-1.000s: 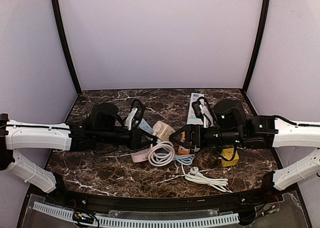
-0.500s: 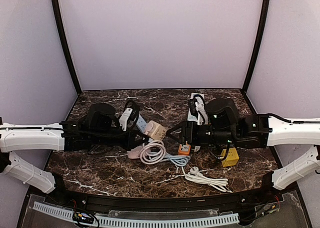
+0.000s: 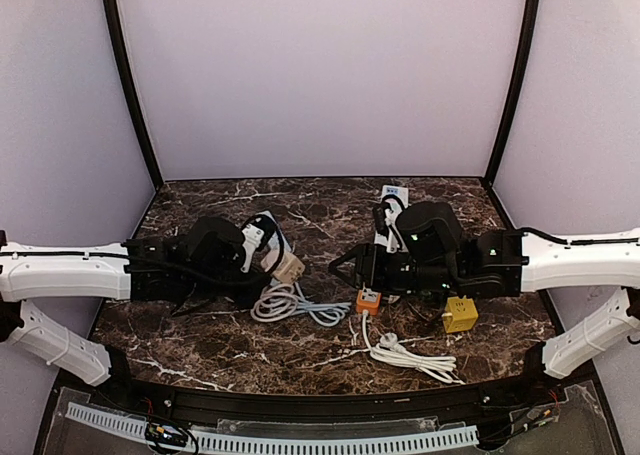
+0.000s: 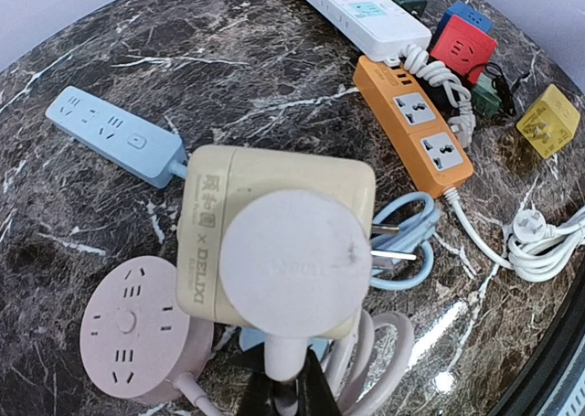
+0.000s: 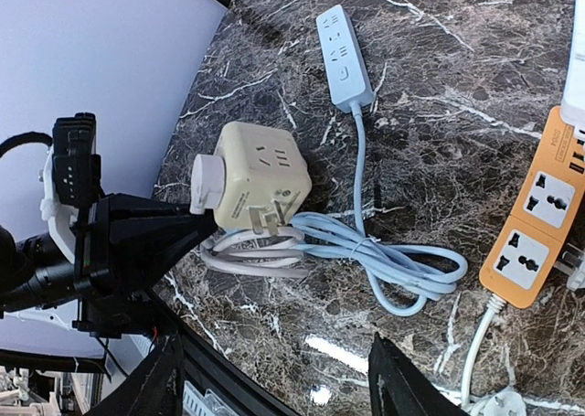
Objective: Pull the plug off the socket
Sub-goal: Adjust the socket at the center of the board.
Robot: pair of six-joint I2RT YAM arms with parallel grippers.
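Note:
A cream cube socket hangs just above the table with a round white plug seated in one face. My left gripper is shut on the plug's stem where the cable leaves it. In the top view the cube sits at the tip of the left gripper. The right wrist view shows the cube side-on with the plug on its left face and bare metal prongs underneath. My right gripper stands open, well short of the cube, with only table between its fingers.
A pink round socket and a blue power strip lie beside the cube. An orange strip, a white strip, a red cube and a yellow cube lie to the right. Coiled blue cable and white cable lie near the front.
The left arm has drawn the cube, plug and coiled cable to the left. The right gripper has barely moved, its jaws narrower than before.

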